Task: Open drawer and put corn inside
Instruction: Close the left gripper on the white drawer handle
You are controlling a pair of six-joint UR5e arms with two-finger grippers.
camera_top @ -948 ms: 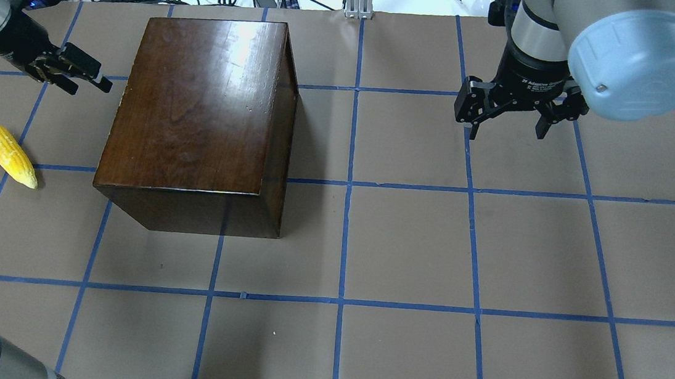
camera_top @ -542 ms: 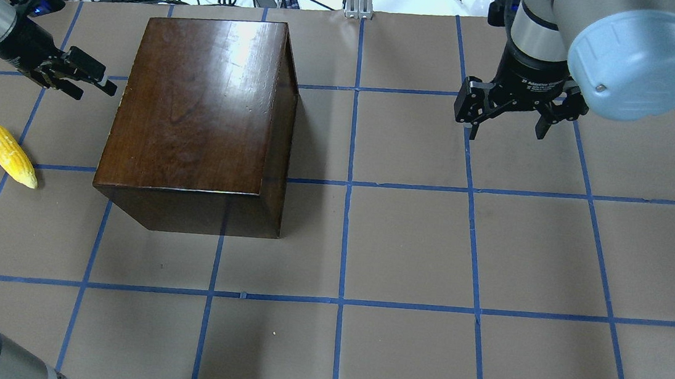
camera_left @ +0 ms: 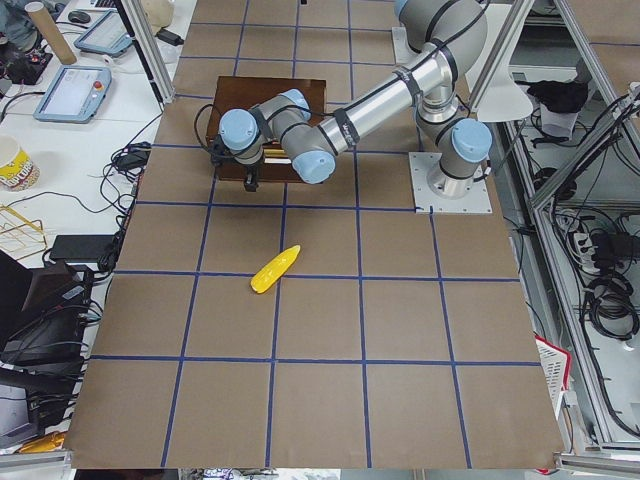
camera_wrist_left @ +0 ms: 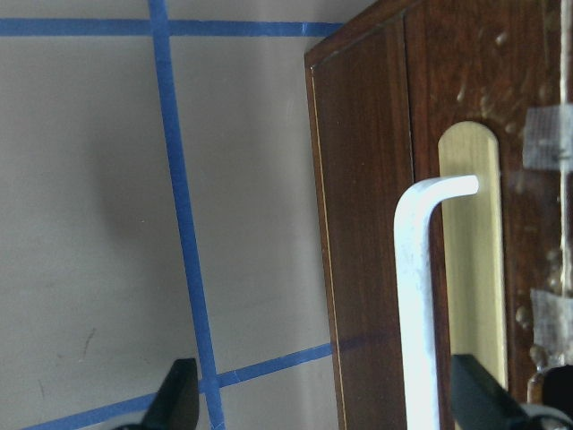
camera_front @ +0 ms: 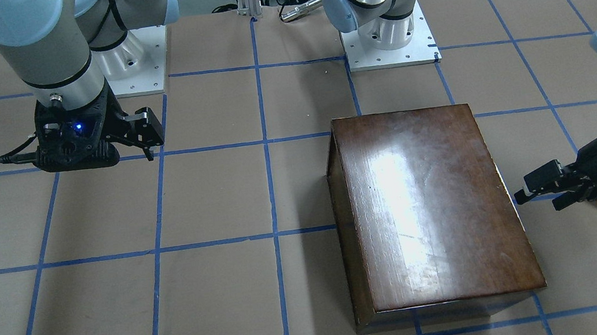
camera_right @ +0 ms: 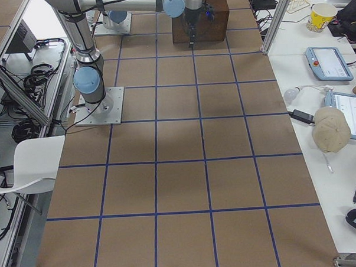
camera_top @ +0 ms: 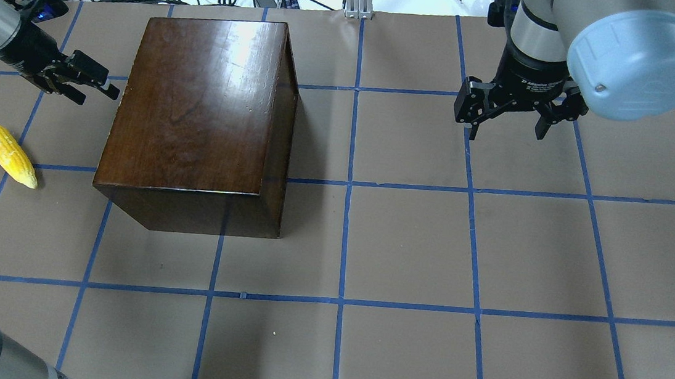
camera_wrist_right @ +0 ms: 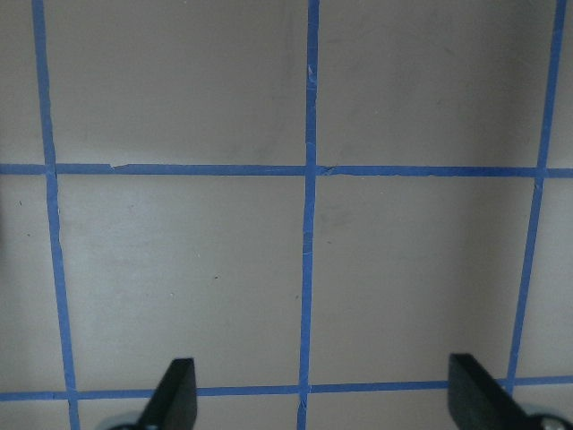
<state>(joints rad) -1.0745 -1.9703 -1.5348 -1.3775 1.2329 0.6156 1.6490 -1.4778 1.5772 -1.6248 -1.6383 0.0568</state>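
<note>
Facing left hand (camera_top: 109, 86): white drawer handle (camera_wrist_left: 416, 305)

Right gripper (camera_right: 190, 39) poised well away from the dark box (camera_right: 215, 19) at the far end of the counter (camera_right: 179, 169).
The gripper points down at the taped brown paper, and the glossy brown box stands well beyond it, reaching out to one side of it. Its arm runs away from the box to a tall column and a base plate (camera_right: 97, 103), nearer the camera than the gripper. Well apart from the gripper, off the counter, are a white chair (camera_right: 34, 160) on the base's side and a paper cup (camera_right: 323, 15), a blue-edged tablet (camera_right: 328, 63) and a beige cap (camera_right: 331, 131) on the box's side.
</note>
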